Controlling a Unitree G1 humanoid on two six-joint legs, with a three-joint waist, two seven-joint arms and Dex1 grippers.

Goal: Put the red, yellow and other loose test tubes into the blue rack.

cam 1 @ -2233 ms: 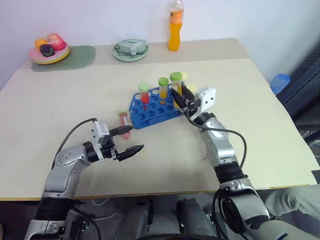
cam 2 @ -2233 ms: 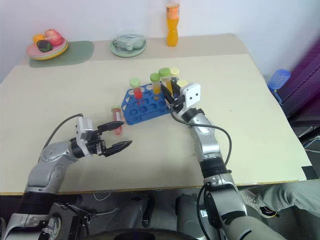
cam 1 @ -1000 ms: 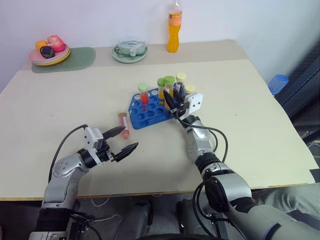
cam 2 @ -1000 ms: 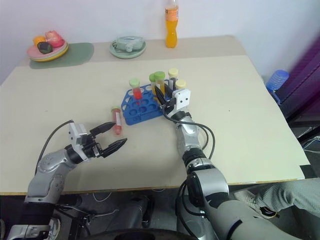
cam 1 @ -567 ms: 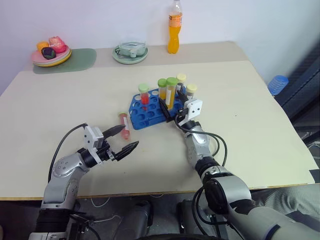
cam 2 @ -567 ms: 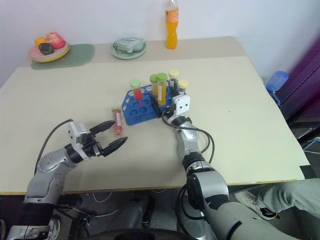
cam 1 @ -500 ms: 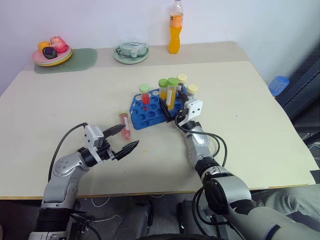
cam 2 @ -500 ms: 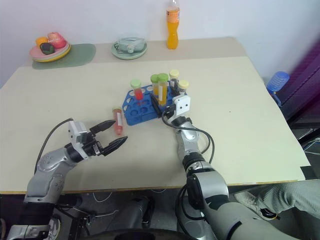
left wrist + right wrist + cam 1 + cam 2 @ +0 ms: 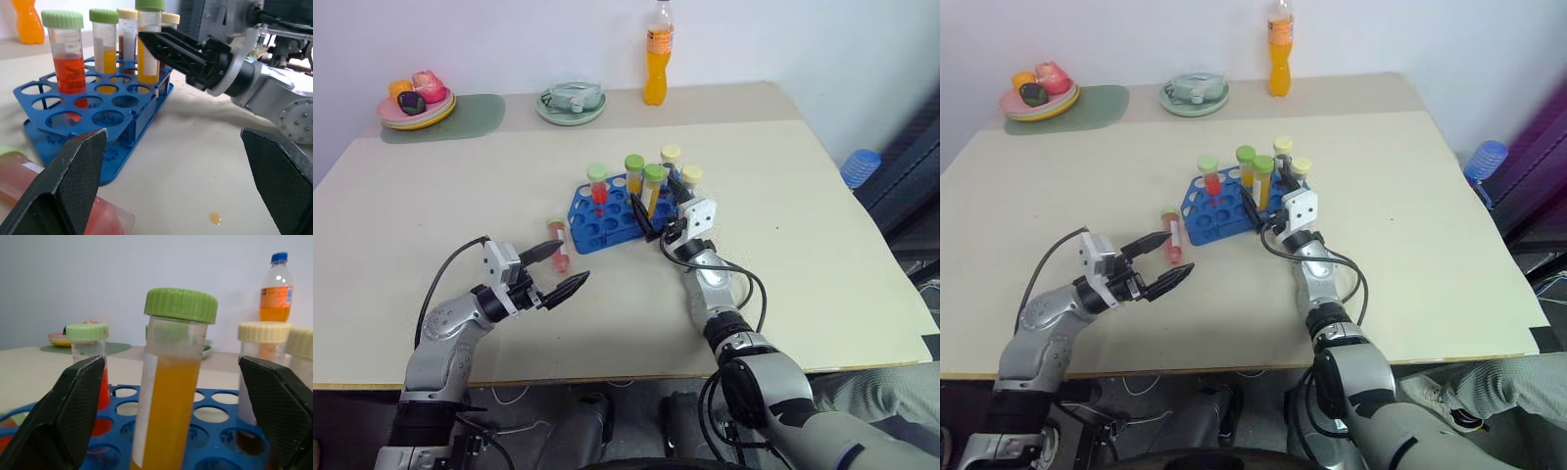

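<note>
Fingers of the right end effector [image 9: 658, 217] are spread wide around the yellow tube [image 9: 652, 189], seated upright in the blue rack [image 9: 607, 213], while the left end effector [image 9: 558, 269], equally wide, is held near the red tube [image 9: 556, 245] lying on the counter [image 9: 803, 206].

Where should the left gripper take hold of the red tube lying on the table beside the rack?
Grip the red tube across its middle, coming down from above. It lies flat on the table just left of the blue rack, so its round sides are free. The left gripper, open, is already close beside it.

Beige table [image 9: 822, 235] with blue rack [image 9: 607, 217], loose red tube [image 9: 556, 245], orange bottle [image 9: 655, 54].
</note>
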